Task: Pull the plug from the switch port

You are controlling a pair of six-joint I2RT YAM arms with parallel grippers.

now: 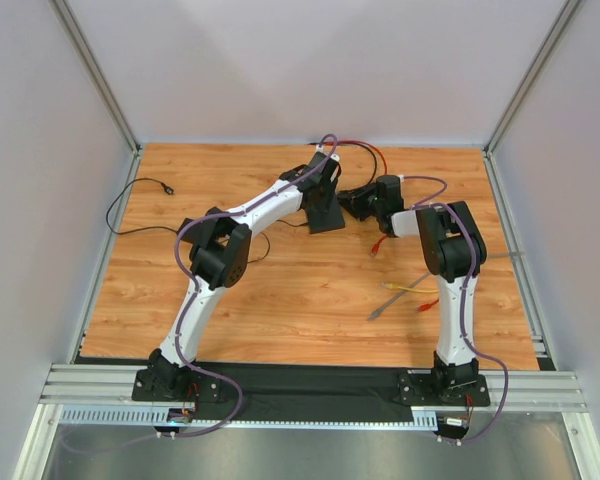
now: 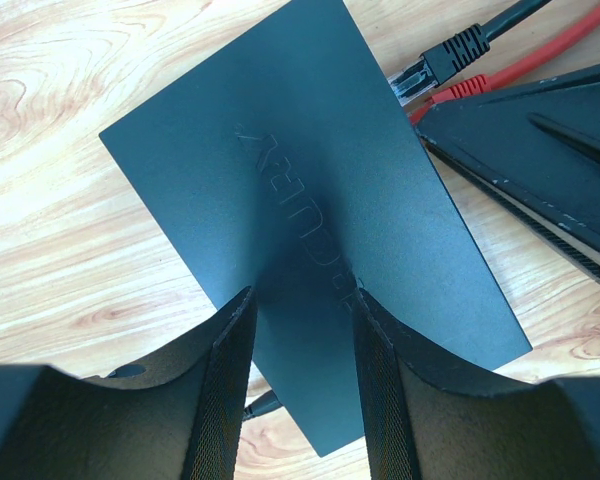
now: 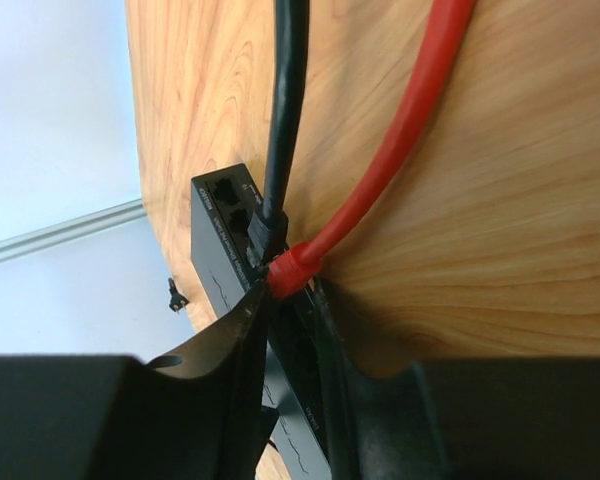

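Note:
The switch [image 1: 326, 213] is a flat matte-black box lying on the wooden table; it fills the left wrist view [image 2: 310, 200]. My left gripper [image 1: 323, 192] is open, and its fingertips [image 2: 242, 312] rest on top of the switch. A red plug [image 3: 292, 268] and a black plug [image 3: 266, 235] sit in the sockets on the switch's side [image 3: 212, 250]. Both also show in the left wrist view, red [image 2: 458, 88] and black [image 2: 450, 50]. My right gripper [image 1: 358, 205] [image 3: 292, 298] comes from the right, its fingertips closing on the near end of the red plug.
Loose yellow, red and grey cables [image 1: 405, 292] lie in front of the right arm. A small red connector [image 1: 378, 243] lies nearer the switch. A black cable with a plug [image 1: 145, 185] lies at the far left. Walls close the table on three sides.

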